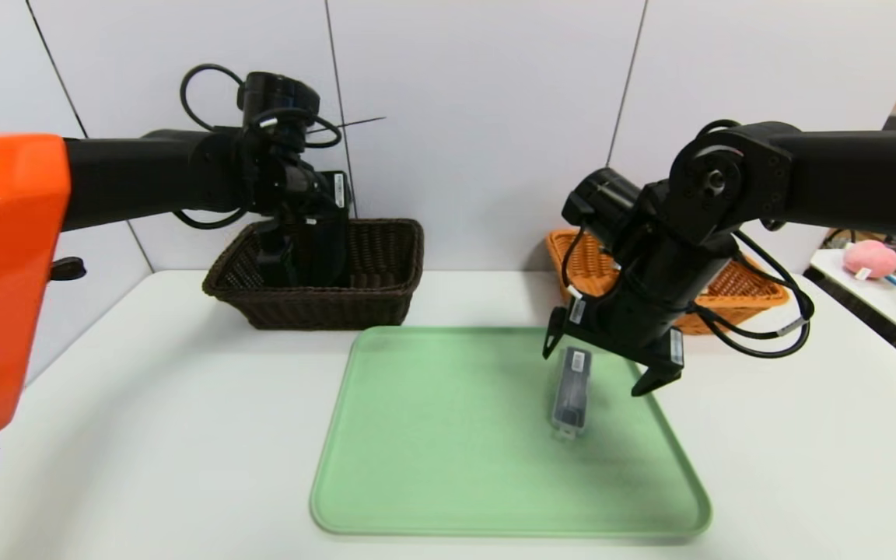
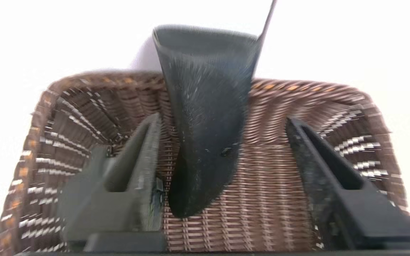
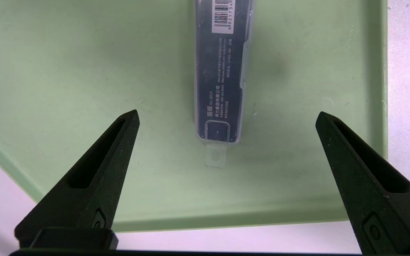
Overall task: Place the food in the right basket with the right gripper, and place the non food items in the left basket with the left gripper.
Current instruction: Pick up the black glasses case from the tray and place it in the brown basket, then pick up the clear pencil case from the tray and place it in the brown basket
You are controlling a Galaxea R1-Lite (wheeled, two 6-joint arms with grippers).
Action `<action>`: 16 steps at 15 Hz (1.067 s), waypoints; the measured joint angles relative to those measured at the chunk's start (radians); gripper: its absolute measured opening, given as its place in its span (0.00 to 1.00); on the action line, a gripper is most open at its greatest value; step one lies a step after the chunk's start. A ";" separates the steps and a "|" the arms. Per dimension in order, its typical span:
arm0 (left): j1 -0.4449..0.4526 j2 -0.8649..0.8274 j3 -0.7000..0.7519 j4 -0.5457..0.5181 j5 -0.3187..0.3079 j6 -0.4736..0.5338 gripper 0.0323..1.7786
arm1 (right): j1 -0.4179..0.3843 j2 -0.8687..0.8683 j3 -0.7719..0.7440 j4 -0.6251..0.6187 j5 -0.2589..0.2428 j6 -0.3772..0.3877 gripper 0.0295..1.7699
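Left gripper (image 2: 222, 149) over the rectangular dark brown woven wicker basket (image 1: 386, 299) at the back left of the white worktop (image 1: 145, 420), fingers (image 2: 144, 156) spread apart with nothing clamped between them. Long black folded pouch (image 2: 206, 121) between those fingers in the left wrist view, upright and blurred, its narrow lower end just beside one finger and clear of the other, its wide upper end above the far rim. Contact between pouch and basket floor not discernible. In the head view, pouch (image 1: 327, 249) a dark shape inside the brown basket, hard to separate from the gripper (image 1: 285, 260) there.

Right gripper (image 1: 611, 362) hanging over the right part of the flat pale green rectangular plastic tray (image 1: 432, 467), pointing steeply down, fingers (image 3: 98, 167) wide open and empty. Slim clear grey barcoded case (image 1: 571, 391) flat on the tray just under and between those open fingers, untouched, its barcode end toward the back of the worktop and a small clear hang tab at the near end. Same case (image 3: 222, 78) in the right wrist view, white barcode label and rows of small white print on its dark face, tab toward the tray's near edge.

Rectangular orange woven wicker basket (image 1: 743, 299) at the back right of the worktop, largely hidden behind the right arm; contents not visible. Tray between and in front of the two baskets, apart from both.
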 joint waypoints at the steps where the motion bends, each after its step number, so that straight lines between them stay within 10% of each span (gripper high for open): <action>1: -0.005 -0.026 0.000 0.017 0.000 -0.001 0.74 | 0.000 0.005 -0.002 0.000 0.000 0.001 0.97; 8: -0.066 -0.364 0.187 0.245 -0.041 -0.010 0.87 | 0.004 0.064 -0.064 0.077 -0.038 -0.006 0.97; 16: -0.081 -0.679 0.657 0.173 -0.063 -0.013 0.93 | 0.029 0.129 -0.078 0.077 -0.092 -0.032 0.97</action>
